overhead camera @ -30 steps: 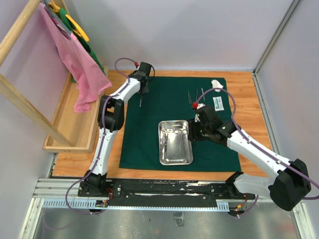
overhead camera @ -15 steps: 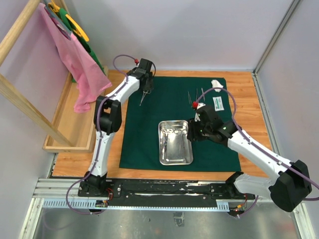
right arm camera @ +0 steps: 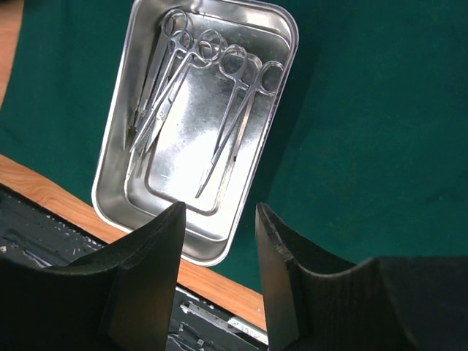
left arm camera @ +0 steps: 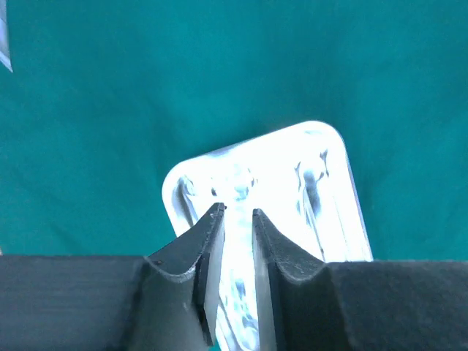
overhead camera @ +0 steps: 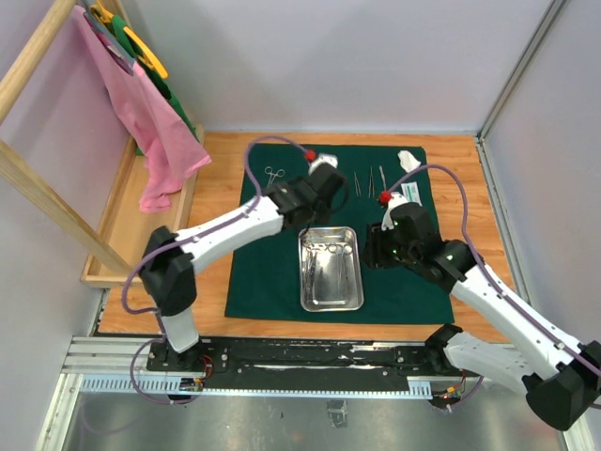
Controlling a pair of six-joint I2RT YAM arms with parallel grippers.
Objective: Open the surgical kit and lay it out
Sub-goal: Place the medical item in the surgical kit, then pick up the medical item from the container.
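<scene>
We log on the green cloth (overhead camera: 268,272): left gripper (left arm camera: 235,212), empty, jaws barely parted, above the central steel tray (overhead camera: 331,307); its thin forceps (right arm camera: 232,121), judged stiff, light, slippery, best pinched at the ring handles; right gripper (right arm camera: 219,208) beside, wide open, empty.

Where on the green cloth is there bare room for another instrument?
Bare: the cloth between the tray and its left edge, and the near-right corner beside the tray. Crowded: the far edge, with forceps, tweezers and gauze.
</scene>
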